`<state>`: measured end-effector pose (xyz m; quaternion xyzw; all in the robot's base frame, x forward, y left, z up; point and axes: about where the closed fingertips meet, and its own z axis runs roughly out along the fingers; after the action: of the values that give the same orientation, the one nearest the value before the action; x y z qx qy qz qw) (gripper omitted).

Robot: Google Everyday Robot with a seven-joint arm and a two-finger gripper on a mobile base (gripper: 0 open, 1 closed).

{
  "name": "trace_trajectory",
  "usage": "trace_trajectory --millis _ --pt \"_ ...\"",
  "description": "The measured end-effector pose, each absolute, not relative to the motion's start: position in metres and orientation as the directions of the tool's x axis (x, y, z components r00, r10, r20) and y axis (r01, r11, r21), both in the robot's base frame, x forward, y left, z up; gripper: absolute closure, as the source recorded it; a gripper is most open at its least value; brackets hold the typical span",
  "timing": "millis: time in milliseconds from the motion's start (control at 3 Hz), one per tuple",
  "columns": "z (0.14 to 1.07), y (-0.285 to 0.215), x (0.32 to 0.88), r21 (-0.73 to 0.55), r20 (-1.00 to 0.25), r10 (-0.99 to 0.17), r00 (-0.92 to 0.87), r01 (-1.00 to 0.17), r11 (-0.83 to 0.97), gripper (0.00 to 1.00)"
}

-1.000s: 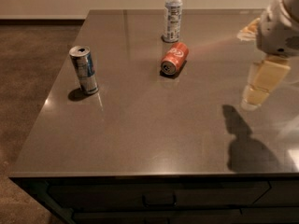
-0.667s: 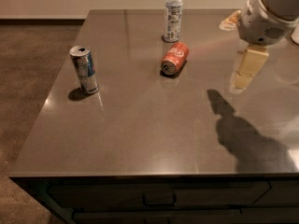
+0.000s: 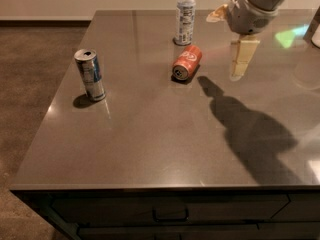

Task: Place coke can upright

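The coke can (image 3: 186,62) is red-orange with white script and lies on its side on the dark table (image 3: 150,134), its silver end facing front-left. My gripper (image 3: 225,46) hangs above the table just right of the can, apart from it. Its two tan fingers (image 3: 243,56) are spread and hold nothing. The arm comes in from the top right and casts a shadow on the table to the right of the can.
A clear plastic bottle (image 3: 185,15) with a white cap stands just behind the coke can. A taller blue-and-silver can (image 3: 90,75) stands upright at the left. The table's left and front edges drop to a brown floor (image 3: 30,84). Drawers show below the front edge.
The gripper has moved left and toward the far side of the table, closer to the coke can. Its shadow has shifted with it. The cans and the bottle have not moved.
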<state>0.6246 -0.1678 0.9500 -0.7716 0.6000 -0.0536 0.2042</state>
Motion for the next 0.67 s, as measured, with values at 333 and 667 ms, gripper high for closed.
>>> trace_trajectory --millis 333,667 --pt "0.942 -0.157 0.655 -0.391 -0.098 -0.918 0.383 -0.863 -0.319 0.00" --pt "0.934 -0.144 0.673 -0.399 -0.059 -0.871 0.488 -0.811 -0.428 0.00"
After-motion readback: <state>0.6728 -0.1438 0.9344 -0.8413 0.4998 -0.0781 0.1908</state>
